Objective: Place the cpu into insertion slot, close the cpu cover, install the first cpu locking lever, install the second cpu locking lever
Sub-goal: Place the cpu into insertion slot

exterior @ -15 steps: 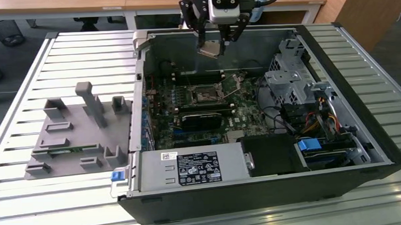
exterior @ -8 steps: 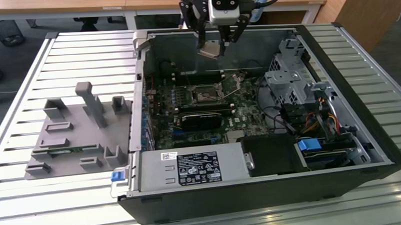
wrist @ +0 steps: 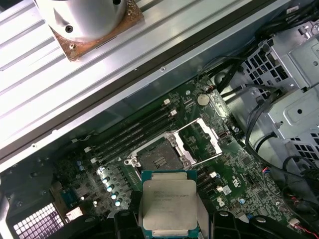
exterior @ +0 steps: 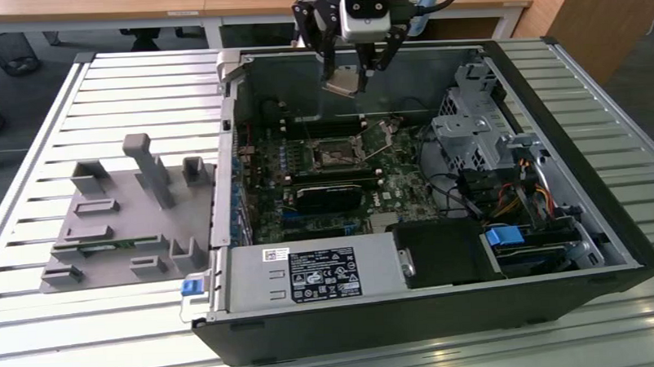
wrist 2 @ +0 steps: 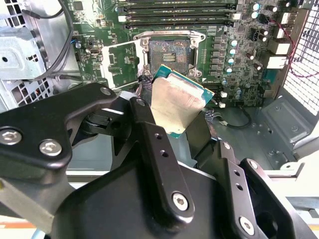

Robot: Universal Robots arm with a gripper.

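Observation:
My gripper (exterior: 352, 72) hangs above the far side of the open computer case, shut on the cpu (exterior: 342, 84), which it holds tilted in the air. The chip's silvery-beige top (wrist: 169, 204) shows in the first wrist view between two black fingers (wrist: 124, 220). In the second wrist view the cpu (wrist 2: 177, 103) sits gripped above the board. The insertion slot (exterior: 332, 154) is a dark square socket on the green board, empty and uncovered in both wrist views (wrist 2: 169, 50) (wrist: 157, 160). The cpu cover (wrist 2: 122, 62) (wrist: 202, 139) is flipped open beside the socket. A thin lever (exterior: 378, 151) stands raised next to it.
A black card (exterior: 330, 196) lies just nearer than the socket, and long memory slots (wrist: 134, 132) run behind it. A metal drive cage (exterior: 478, 137) with cables fills the case at the exterior view's right. A power supply (exterior: 308, 274) sits in front. A grey fixture plate (exterior: 132, 207) lies outside.

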